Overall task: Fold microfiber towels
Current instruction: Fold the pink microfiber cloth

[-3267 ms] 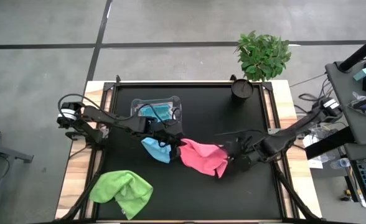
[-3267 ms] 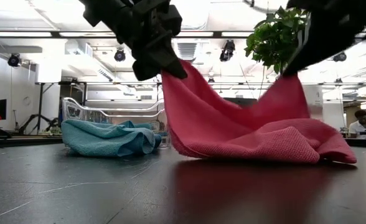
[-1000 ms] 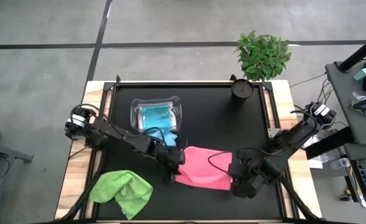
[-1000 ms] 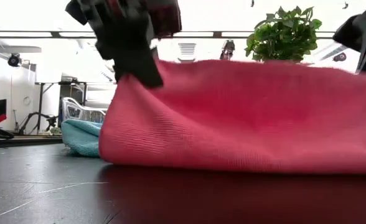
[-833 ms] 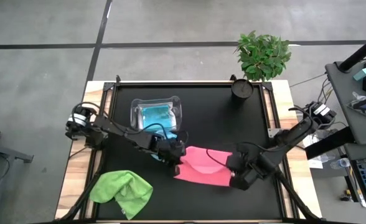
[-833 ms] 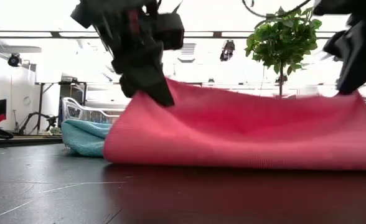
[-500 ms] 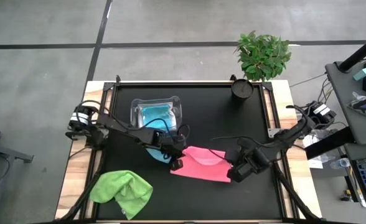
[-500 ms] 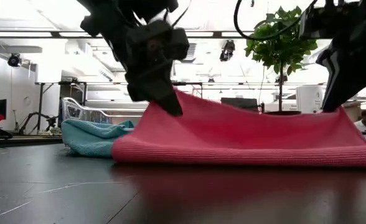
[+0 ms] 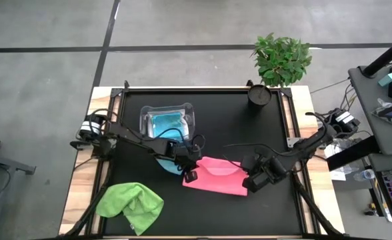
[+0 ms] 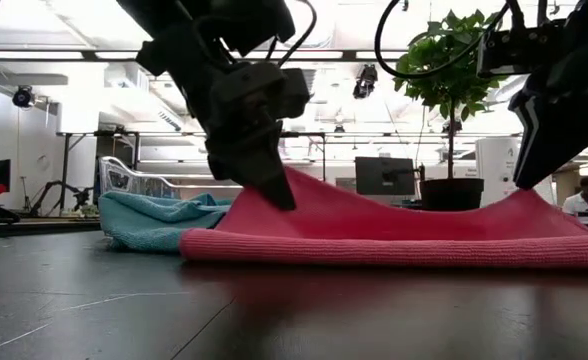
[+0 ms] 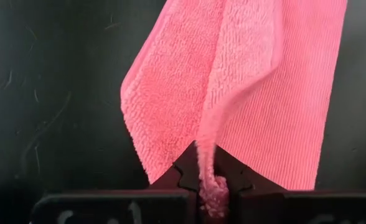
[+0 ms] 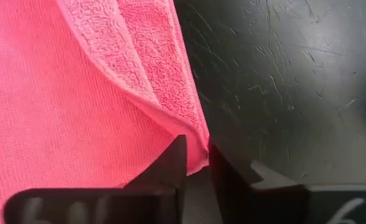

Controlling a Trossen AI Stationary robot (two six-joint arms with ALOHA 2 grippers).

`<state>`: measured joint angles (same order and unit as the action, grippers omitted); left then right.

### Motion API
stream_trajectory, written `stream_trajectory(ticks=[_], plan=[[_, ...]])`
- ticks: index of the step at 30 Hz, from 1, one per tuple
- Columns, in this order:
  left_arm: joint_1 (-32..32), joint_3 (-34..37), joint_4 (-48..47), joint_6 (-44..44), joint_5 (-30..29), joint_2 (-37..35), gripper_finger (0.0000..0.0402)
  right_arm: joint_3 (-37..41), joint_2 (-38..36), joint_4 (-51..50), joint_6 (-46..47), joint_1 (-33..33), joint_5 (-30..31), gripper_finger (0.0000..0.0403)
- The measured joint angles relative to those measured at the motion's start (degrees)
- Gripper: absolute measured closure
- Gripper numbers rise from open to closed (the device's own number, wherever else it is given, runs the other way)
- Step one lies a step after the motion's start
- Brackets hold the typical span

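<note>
The left gripper (image 9: 190, 175) is pinched tight on the pink towel's (image 9: 215, 179) left corner; its wrist view shows a twist of pink cloth squeezed between the dark fingers (image 11: 182, 175). The right gripper (image 9: 249, 179) sits at the towel's right corner, and from its own camera the fingers (image 12: 177, 158) stand slightly apart with the corner of the pink towel (image 12: 96, 93) just at the gap, so I can't tell if it still has hold. A second ago both grippers held the towel up as a tall sheet; now they have come down and back, and the cloth lies low and doubled on the black table (image 9: 236, 127), only peaked at the two corners in the low view (image 10: 394, 235).

From above, a light blue towel (image 9: 164, 162) lies just behind the left gripper, another sits in the clear tub (image 9: 167, 121), and the lime green towel (image 9: 131, 205) is well apart at the front left. The low view shows only the blue heap (image 10: 159, 220) beside the pink fold.
</note>
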<state>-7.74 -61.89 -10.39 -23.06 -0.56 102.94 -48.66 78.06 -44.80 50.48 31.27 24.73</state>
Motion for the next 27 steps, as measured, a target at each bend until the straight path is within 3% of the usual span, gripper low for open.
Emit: stream_trajectory(ticks=[8,16,20,27], plan=[[0.1,0.0,0.0,1.4,-3.4,-1.0,0.0334,0.0,0.0,-0.8,0.1,0.0,0.4,0.0281],[0.3,0.0,-2.4,4.8,-6.1,-3.9,0.0248,0.0,-0.4,-2.5,0.6,0.0,0.4,0.0253],[0.3,0.0,-2.9,7.3,-6.6,-7.0,0.0238,0.0,-1.2,0.3,0.5,0.0,0.4,0.0257],[0.3,0.0,-1.3,11.5,-7.9,-12.7,0.0238,1.2,1.0,22.2,-8.7,0.1,0.4,0.0315]])
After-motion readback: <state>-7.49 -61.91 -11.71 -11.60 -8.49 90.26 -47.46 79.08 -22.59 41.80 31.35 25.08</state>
